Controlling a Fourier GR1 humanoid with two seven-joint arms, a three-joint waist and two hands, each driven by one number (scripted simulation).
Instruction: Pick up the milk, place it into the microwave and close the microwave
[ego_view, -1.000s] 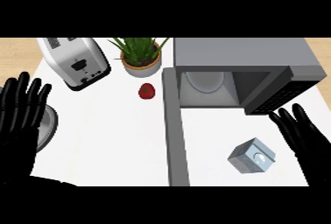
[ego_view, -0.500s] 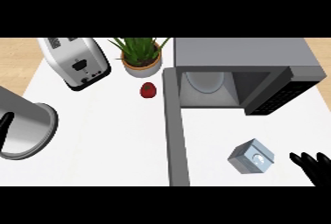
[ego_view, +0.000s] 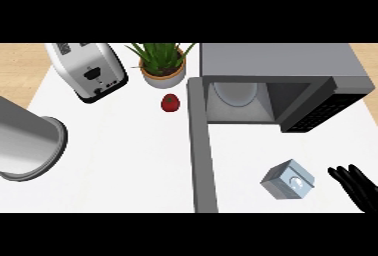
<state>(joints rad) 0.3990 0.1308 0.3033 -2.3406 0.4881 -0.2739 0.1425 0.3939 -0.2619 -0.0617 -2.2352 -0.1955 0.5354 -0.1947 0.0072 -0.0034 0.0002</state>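
head view, counter (ego_view: 133, 165): white top seen from steeply above; clock directions are taken from the view's centre.
head view, microwave (ego_view: 280, 75): at 1 o'clock, cavity exposed and showing a pale round plate (ego_view: 238, 92) inside.
head view, microwave door (ego_view: 202, 150): swung fully out, a grey bar running from centre toward 6 o'clock.
head view, milk (ego_view: 289, 180): small grey carton at 4 o'clock, resting on the counter outside the microwave, just right of the door.
head view, milk orientation: its top with a round cap faces up at the camera, so the long axis is judged to be upright; the square outline sits turned, corners toward 12, 3, 6 and 9 o'clock.
head view, right hand (ego_view: 362, 187): at 4 o'clock by the right edge, fingers straight and spread, pointing toward 11 o'clock; near the milk, not touching, holding nothing.
head view, left hand: not visible; only a grey metal cylinder on the counter shows at 9 o'clock.
head view, task progress: judged at the start; milk not gripped, not lifted, not inside; door not closed.
head view, other items: toaster (ego_view: 87, 70) at 11 o'clock, potted plant (ego_view: 162, 62) at 12 o'clock, red fruit (ego_view: 170, 102) below it.
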